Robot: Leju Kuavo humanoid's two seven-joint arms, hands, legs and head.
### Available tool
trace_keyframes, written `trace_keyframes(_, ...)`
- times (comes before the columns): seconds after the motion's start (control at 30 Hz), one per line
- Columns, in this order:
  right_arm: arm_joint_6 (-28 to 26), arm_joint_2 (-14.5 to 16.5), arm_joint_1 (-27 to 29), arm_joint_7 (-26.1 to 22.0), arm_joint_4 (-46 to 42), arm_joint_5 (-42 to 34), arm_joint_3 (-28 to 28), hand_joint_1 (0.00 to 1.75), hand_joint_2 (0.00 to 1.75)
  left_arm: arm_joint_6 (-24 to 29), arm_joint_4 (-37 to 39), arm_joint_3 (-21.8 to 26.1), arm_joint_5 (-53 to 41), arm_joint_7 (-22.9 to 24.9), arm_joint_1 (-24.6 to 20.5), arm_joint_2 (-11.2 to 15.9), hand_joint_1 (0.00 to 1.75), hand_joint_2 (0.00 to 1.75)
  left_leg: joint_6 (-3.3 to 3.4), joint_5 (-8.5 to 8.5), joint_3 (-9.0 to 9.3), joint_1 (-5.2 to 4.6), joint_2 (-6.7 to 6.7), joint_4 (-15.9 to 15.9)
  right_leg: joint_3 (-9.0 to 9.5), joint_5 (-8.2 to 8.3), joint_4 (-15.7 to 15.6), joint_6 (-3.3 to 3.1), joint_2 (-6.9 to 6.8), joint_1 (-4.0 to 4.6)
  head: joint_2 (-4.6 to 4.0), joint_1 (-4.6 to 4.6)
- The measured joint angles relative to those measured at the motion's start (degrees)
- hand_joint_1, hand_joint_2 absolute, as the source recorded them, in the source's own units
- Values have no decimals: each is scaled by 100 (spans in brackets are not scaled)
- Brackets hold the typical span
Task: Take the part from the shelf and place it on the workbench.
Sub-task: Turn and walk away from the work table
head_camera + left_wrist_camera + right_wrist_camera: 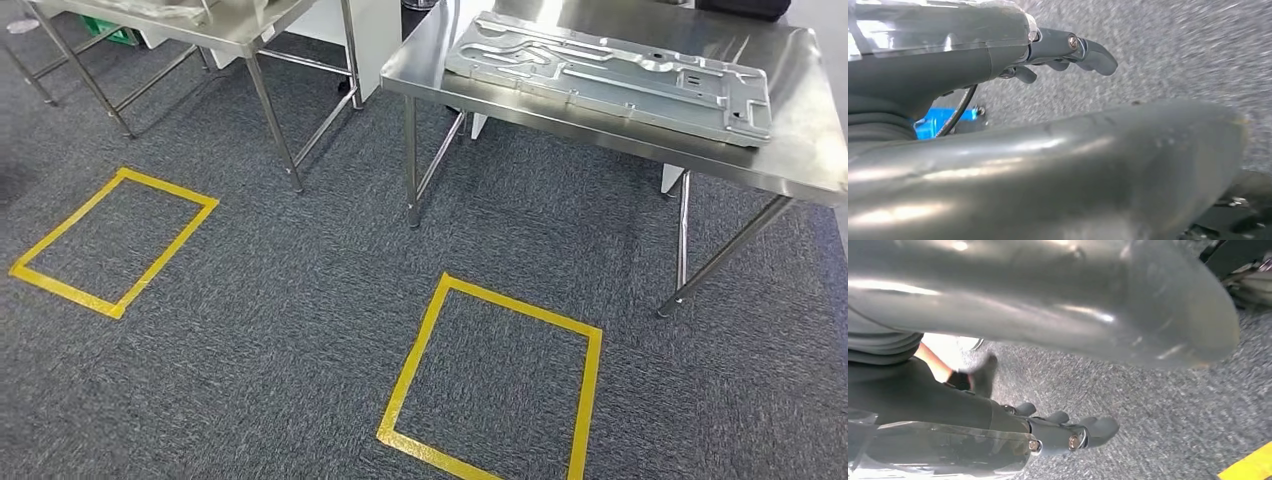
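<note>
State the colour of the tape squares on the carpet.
Yellow: the tape squares show best in the head view.

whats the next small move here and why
Probably turn left, away from the nearer table. The metal part lies flat on it, while the left hand and right hand hang over the carpet holding nothing, likely too far away to grasp anything.

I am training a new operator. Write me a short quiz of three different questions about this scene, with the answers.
1. True or false: the metal part lies flat on the steel workbench.
2. How many yellow tape squares are on the carpet?
3. What does the left hand hold? A) the part B) nothing C) a cable

Key
1. True.
2. Two: one at the left, one in front of the workbench.
3. B. Its fingers are stretched out over the carpet.
</note>
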Motion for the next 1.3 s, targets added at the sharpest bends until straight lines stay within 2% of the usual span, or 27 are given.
trace_keyframes(0.03, -2, 6, 2, -1, -1, 1, 0, 0, 0, 2, 0, 1, 1, 0, -2, -7, 0, 0, 37, 34, -4, 15, -59, -24, -84, -153, 207, 21, 166, -13, 0, 1)
trace_keyframes(0.1, -5, 29, 24, -1, -1, 2, 0, 0, 0, 5, 0, 2, 2, 0, -23, -25, 0, 0, 79, 72, -38, 20, -182, -25, -408, -558, 928, 35, 510, -33, 0, 1)
trace_keyframes(0.13, -6, 47, 33, 0, 0, 2, 0, 0, 0, 5, 0, 3, 2, -1, -30, -33, 0, 0, 86, 79, -56, 15, -255, -16, -573, -694, 1287, 38, 585, -34, 0, 1)
trace_keyframes(0.17, -7, 63, 41, 1, 1, 2, 0, 0, 0, 5, 0, 3, 2, -1, -30, -40, 0, 0, 88, 83, -66, 11, -332, -3, -669, -720, 1489, 39, 617, -34, 0, 1)
trace_keyframes(0.2, -7, 78, 48, 1, 1, 2, 0, 0, 0, 5, 0, 4, 2, -1, -24, -43, 0, 0, 84, 83, -72, 9, -415, 15, -669, -630, 1480, 35, 633, -35, 0, 1)
trace_keyframes(0.23, -8, 89, 50, 1, 1, 2, 0, 0, 0, 5, 0, 5, 2, -1, -20, -44, 0, 0, 73, 78, -74, 10, -498, 37, -562, -438, 1238, 28, 656, -38, 0, 1)
trace_keyframes(0.3, -9, 98, 53, 1, 1, 2, 0, 0, 0, 5, 0, 6, 2, -1, -17, -51, 0, 0, 30, 52, -89, 6, -648, 95, -223, -60, 473, 1, 849, -49, 0, 1)
trace_keyframes(0.33, -10, 99, 54, -1, 1, 4, 0, 0, 0, 5, 0, 7, 2, -1, -24, -56, 0, 0, -2, 42, -113, 6, -717, 125, -104, 33, 196, -11, 962, -55, 0, 1)
trace_keyframes(0.4, -15, 99, 47, -11, 0, 53, 3, 0, 0, 10, 0, 9, 16, -14, -33, -61, 0, 0, -79, 48, -173, 15, -829, 156, -46, 34, 28, -42, 1072, -43, 0, 1)
trace_keyframes(0.47, -26, 98, 27, -25, -1, 176, 30, 0, 0, 14, 0, 27, 58, -22, -26, -62, 0, 0, -152, 56, -220, 34, -883, 170, -47, 59, -3, -101, 946, -46, 0, 1)
trace_keyframes(0.53, -53, 83, 31, -25, -1, 282, 62, 0, 0, -8, 0, 55, 86, 21, -23, -69, 0, 0, -212, -108, -347, 26, -658, 417, -36, 83, -47, -177, 793, -64, 0, -1)
trace_keyframes(0.6, -94, 52, 63, -24, -1, 315, 72, 0, 0, -70, 0, 67, 77, 129, -22, -85, 0, 0, -260, -474, -667, 33, -355, 1095, -39, 86, -61, -225, 627, -49, 0, -2)
trace_keyframes(0.63, -114, 36, 80, -28, 0, 323, 72, 0, 0, -117, 0, 68, 68, 207, -11, -96, 0, 0, -278, -629, -842, 46, -293, 1467, -42, 82, -60, -235, 541, -37, 0, -2)
trace_keyframes(0.67, -130, 22, 93, -35, 0, 337, 72, 0, 0, -171, 0, 69, 57, 294, 14, -108, 0, 0, -291, -702, -956, 57, -261, 1718, -43, 78, -59, -238, 464, -29, 0, -2)
trace_keyframes(0.7, -142, 12, 100, -40, 0, 355, 72, 0, 0, -226, 0, 71, 43, 383, 49, -119, 0, 0, -295, -659, -962, 65, -240, 1751, -41, 73, -59, -237, 389, -25, 0, -2)
trace_keyframes(0.77, -147, 3, 107, -27, 0, 389, 72, 0, 0, -301, 0, 74, 14, 504, 115, -134, 0, 0, -273, -334, -662, 66, -154, 1207, -25, 62, -58, -223, 262, -20, 0, -2)
trace_keyframes(0.83, -102, 1, 127, -21, 0, 467, 87, 0, 0, -255, 0, 78, 85, 438, 132, -142, 0, 0, -207, -68, -270, 24, 100, 451, -1, 41, -53, -183, 141, 5, 0, -1)
trace_keyframes(0.87, -60, 1, 139, -26, 0, 527, 114, 0, 0, -191, 0, 90, 155, 340, 128, -147, 0, 0, -168, -15, -169, -1, 188, 233, 11, 31, -51, -154, 79, 18, 0, -1)
trace_keyframes(0.9, -13, 0, 146, -33, -1, 595, 153, 0, 0, -120, 0, 108, 231, 224, 129, -151, 0, 0, -132, -11, -142, -25, 217, 143, 23, 24, -52, -124, 17, 28, 0, -1)
trace_keyframes(0.97, 42, 0, 143, -16, -1, 678, 232, 0, 0, -43, 0, 157, 296, 83, 146, -158, 0, 0, -67, 23, -150, -20, 82, 109, 53, 11, -58, -62, -69, 25, 0, -1)
trace_keyframes(1.03, 45, 4, 151, 10, -1, 699, 276, 0, 0, -36, 0, 184, 264, 75, 173, -164, 0, 0, -2, 81, -122, 10, -34, 49, 6, -140, 112, -10, 148, 5, 0, 0)
trace_keyframes(1.1, 37, 31, 183, 18, -1, 701, 299, 0, 0, -54, 0, 191, 229, 166, 185, -171, 0, 0, 42, 120, -126, 16, -150, 24, -270, -511, 729, 9, 497, -14, 0, 1)
trace_keyframes(1.17, 39, 73, 208, 19, -1, 706, 314, 0, 0, -92, 0, 200, 215, 346, 197, -173, 0, 0, 57, 129, -153, 7, -296, 41, -607, -777, 1415, 11, 618, -18, 0, 1)
trace_keyframes(1.2, 42, 92, 215, 21, -1, 704, 319, 0, 0, -119, 0, 204, 201, 447, 212, -173, 0, 0, 55, 129, -159, 6, -375, 54, -668, -746, 1521, 11, 631, -21, 0, 1)
trace_keyframes(1.23, 42, 104, 219, 25, -1, 694, 321, 0, 0, -150, 0, 207, 179, 539, 228, -169, 0, 0, 49, 126, -160, 8, -457, 70, -630, -606, 1410, 9, 642, -28, 0, 1)
trace_keyframes(1.27, 38, 111, 221, 30, -1, 679, 321, 0, 0, -181, 0, 208, 153, 612, 243, -165, 0, 0, 37, 118, -160, 10, -540, 91, -493, -385, 1089, 5, 685, -40, 0, 1)
trace_keyframes(1.3, 33, 115, 225, 36, -1, 660, 319, 0, 0, -211, 0, 207, 127, 666, 253, -161, 0, 0, 18, 108, -170, 14, -617, 117, -323, -200, 704, -4, 822, -60, 0, 1)
